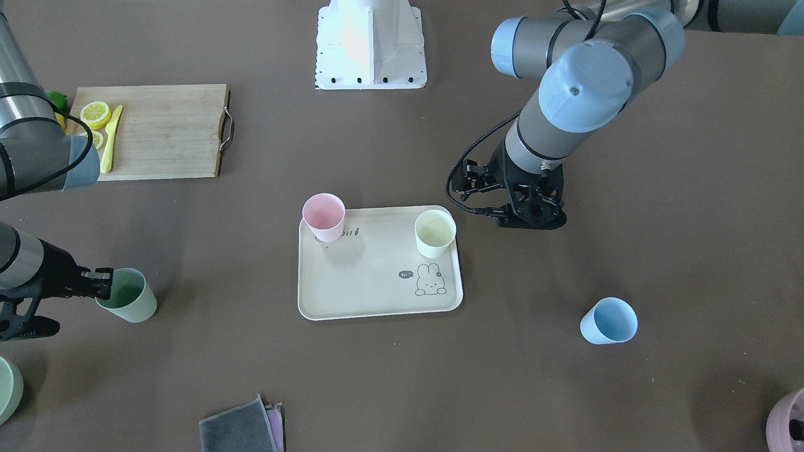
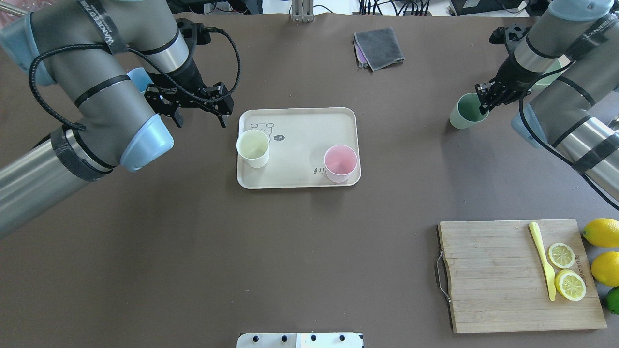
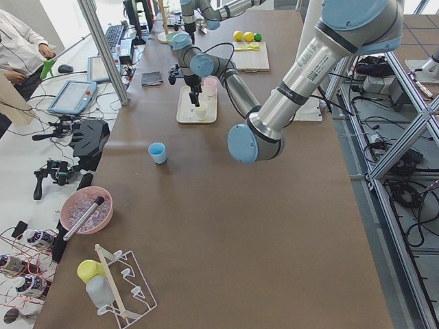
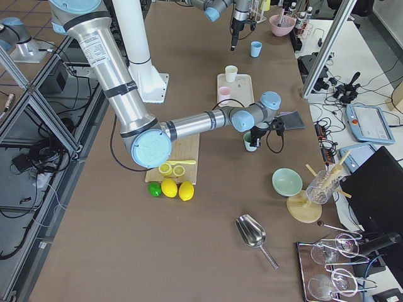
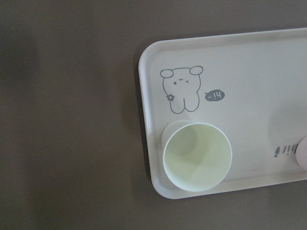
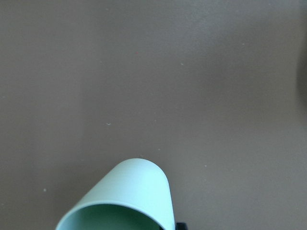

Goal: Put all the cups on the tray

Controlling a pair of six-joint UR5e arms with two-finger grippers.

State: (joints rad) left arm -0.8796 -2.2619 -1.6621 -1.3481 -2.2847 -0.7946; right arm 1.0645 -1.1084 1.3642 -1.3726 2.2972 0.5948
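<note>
The cream-beige tray [image 1: 370, 282] lies mid-table, with the pink cup [image 1: 323, 216] and the cream-white cup [image 1: 434, 233] upright on it. My left gripper [image 2: 200, 121] is open and empty, hovering just off the tray's corner near the cream cup [image 5: 196, 155]. My right gripper [image 2: 483, 99] is shut on the rim of the sage green cup [image 2: 464, 112], which is slightly tilted over the table, well clear of the tray [image 2: 300, 121]. The green cup fills the bottom of the right wrist view [image 6: 129, 191]. The light blue cup [image 1: 608, 321] stands alone on the table, partly hidden behind my left arm in the overhead view.
A wooden cutting board [image 2: 493, 275] holds lemon slices and a yellow knife, with whole lemons [image 2: 602, 233] beside it. A grey folded cloth [image 2: 379, 47] lies at the far edge. A green bowl [image 1: 6, 386] and a mauve pot [image 1: 788, 420] sit at the table's ends.
</note>
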